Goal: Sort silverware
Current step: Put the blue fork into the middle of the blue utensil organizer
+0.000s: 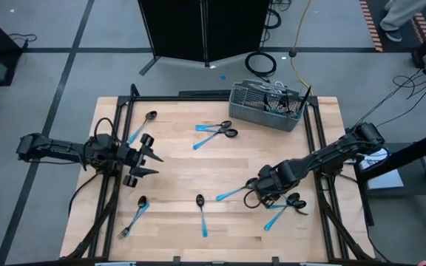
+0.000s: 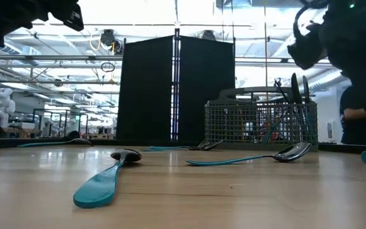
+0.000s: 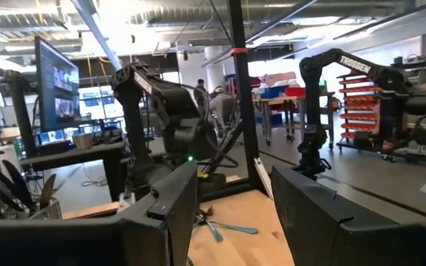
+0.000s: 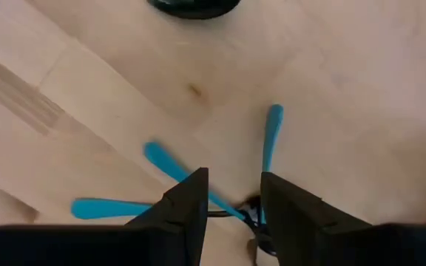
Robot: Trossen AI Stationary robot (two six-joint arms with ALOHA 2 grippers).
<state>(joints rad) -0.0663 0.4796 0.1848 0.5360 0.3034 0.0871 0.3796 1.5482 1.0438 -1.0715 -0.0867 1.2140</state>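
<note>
Basket (image 1: pixel 266 106) holds several upright utensils (image 1: pixel 276 98). Right end effector (image 4: pixel 231 198), part open, empty, over spoons (image 1: pixel 287 202) well apart from basket. Left end effector (image 1: pixel 152 163) open, empty.

Four camera placements around my light wooden plank table (image 1: pixel 176 159).

The high view looks straight down on the whole table, my two dark arms entering from either side. The low view sits at tabletop height, facing level across the boards toward the grey wire-mesh basket (image 2: pixel 259 124) and the room behind; both views share that basket (image 1: pixel 266 106) and the blue-handled, dark-headed silverware (image 1: pixel 214 133) lying flat. My left wrist view faces outward past my own two dark fingers (image 3: pixel 157 218), over the table edge into the workshop. My right wrist view points down, very near the wood, at crossed blue handles (image 4: pixel 198 188).
</note>
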